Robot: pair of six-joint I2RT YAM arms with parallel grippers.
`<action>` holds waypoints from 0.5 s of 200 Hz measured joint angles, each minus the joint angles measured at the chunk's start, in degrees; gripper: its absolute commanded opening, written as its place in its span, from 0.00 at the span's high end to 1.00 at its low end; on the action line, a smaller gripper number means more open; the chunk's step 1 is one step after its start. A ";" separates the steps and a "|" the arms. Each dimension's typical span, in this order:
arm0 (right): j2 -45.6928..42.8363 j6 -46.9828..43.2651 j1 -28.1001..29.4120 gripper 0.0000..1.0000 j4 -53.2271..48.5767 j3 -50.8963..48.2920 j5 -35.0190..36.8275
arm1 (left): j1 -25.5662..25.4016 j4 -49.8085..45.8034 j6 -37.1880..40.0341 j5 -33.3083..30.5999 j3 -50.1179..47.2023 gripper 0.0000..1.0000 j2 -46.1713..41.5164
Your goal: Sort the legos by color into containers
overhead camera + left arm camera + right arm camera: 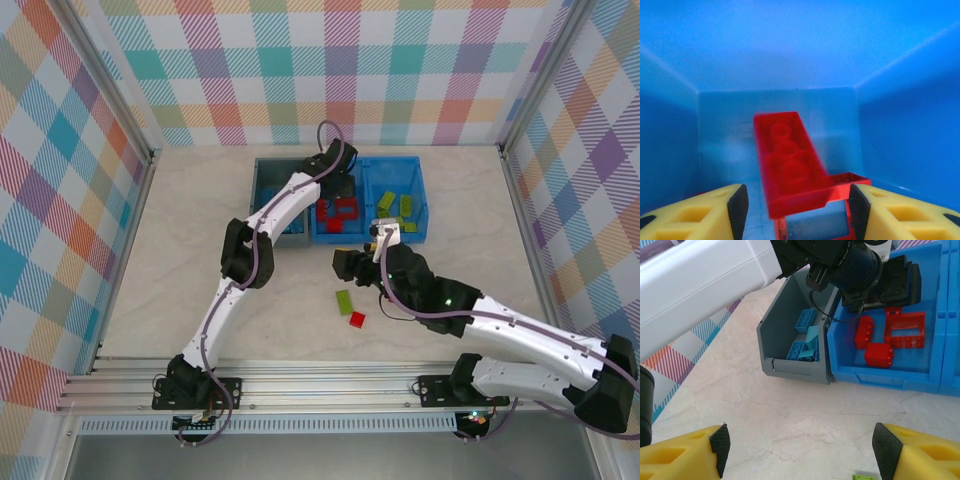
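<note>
Pale marbled tabletop [180, 260] inside plaid walls. At left, grey bin [790, 367] with light blue legos [805, 342]. Beside it, left gripper [797, 210] down in blue bin [900, 125], jaws parted, gripping nothing. Red brick [790, 160] between the pads, clear of both, tilted on red frame [850, 179], long axis pointing away. Right gripper [800, 450] spread wide, empty, above table near lime brick [344, 301].

Under me lies a pale cream bench [180, 250], veined like marble, matte and evenly lit, with only soft shadows. Three walls close it in: the back wall [330, 70], the left wall [50, 200] and the right wall [600, 180], all in a pastel plaid of teal, pink, orange, yellow and purple. Slim metal posts [112, 95] stand at the far corners. A ribbed aluminium rail [330, 385] runs along my near edge.
</note>
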 measured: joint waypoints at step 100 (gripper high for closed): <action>9.14 7.65 0.04 0.34 -21.42 2.58 1.84 | -3.37 -0.87 -2.95 1.11 -7.32 0.44 -20.11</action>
